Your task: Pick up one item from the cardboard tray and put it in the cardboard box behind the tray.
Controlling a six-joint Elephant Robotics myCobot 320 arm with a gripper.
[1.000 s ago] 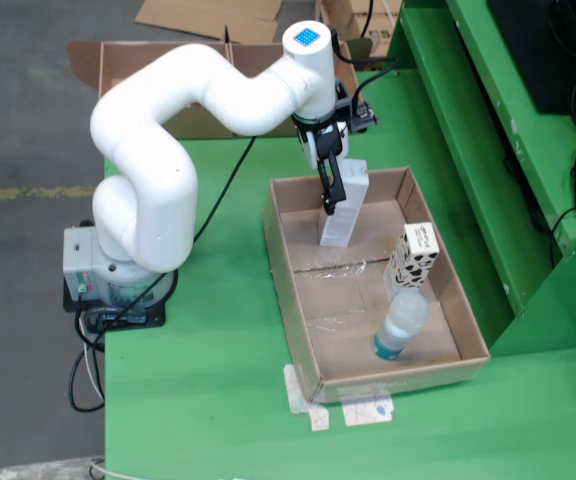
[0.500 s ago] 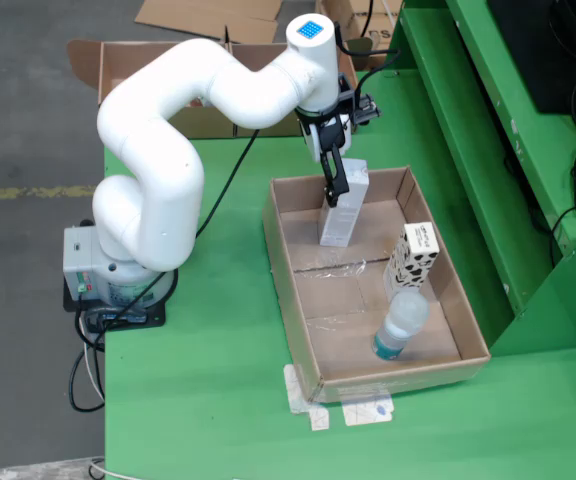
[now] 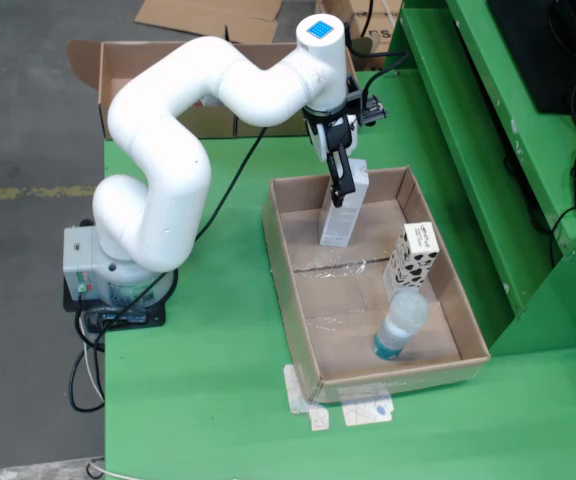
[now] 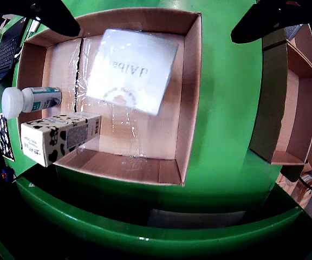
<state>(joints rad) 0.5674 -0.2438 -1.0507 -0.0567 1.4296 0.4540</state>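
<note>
An open cardboard tray (image 3: 280, 262) lies on the green table and also shows in the gripper view (image 4: 191, 97). A tall white carton (image 3: 342, 218) stands upright at its far end, and its top shows in the gripper view (image 4: 131, 70). A black-and-white cow-pattern carton (image 3: 413, 258) (image 4: 58, 138) stands by the tray's right wall. A clear bottle with a teal label (image 3: 400, 325) (image 4: 31, 100) stands near the tray's front. My gripper (image 3: 340, 180) (image 4: 161, 16) hangs above the white carton, open and empty, with its black fingers (image 4: 53, 16) spread wide.
The cardboard box (image 3: 168, 75) stands at the table's far edge behind the tray and shows at the right of the gripper view (image 4: 297, 108). A raised green ledge (image 3: 488, 150) runs along the right. Taped paper tags (image 3: 353, 408) lie in front of the tray.
</note>
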